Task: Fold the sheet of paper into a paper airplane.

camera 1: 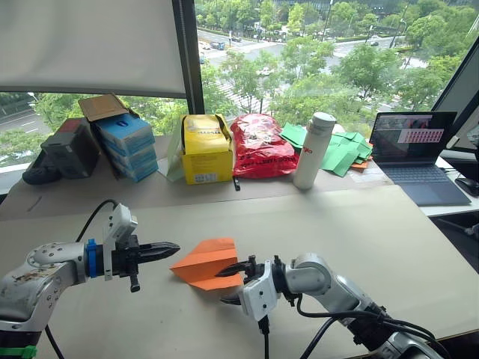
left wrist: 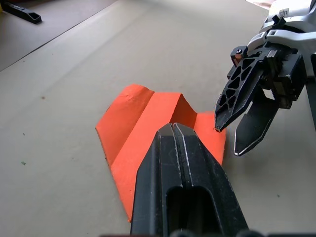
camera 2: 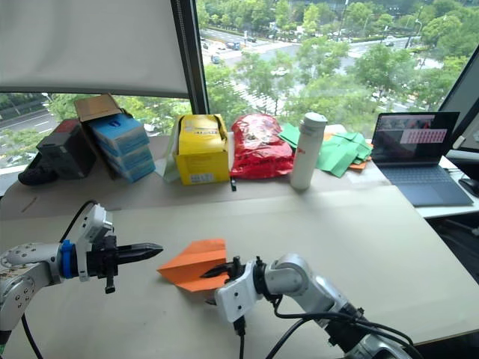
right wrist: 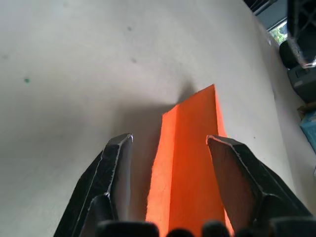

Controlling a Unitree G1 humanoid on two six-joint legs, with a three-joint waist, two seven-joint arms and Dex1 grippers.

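paper airplane (camera 1: pixel 206 263) flat on table (camera 1: pixel 359 224) | left end effector (camera 1: pixel 174 246) closed | right end effector (camera 1: pixel 229 283) spread

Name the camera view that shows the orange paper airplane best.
The left wrist view: the paper airplane lies across the frame with its folds and raised centre ridge plain, beside the open right pincer. Both eye views show its whole wedge outline on the table, smaller. The right wrist view shows one strip between the fingers.
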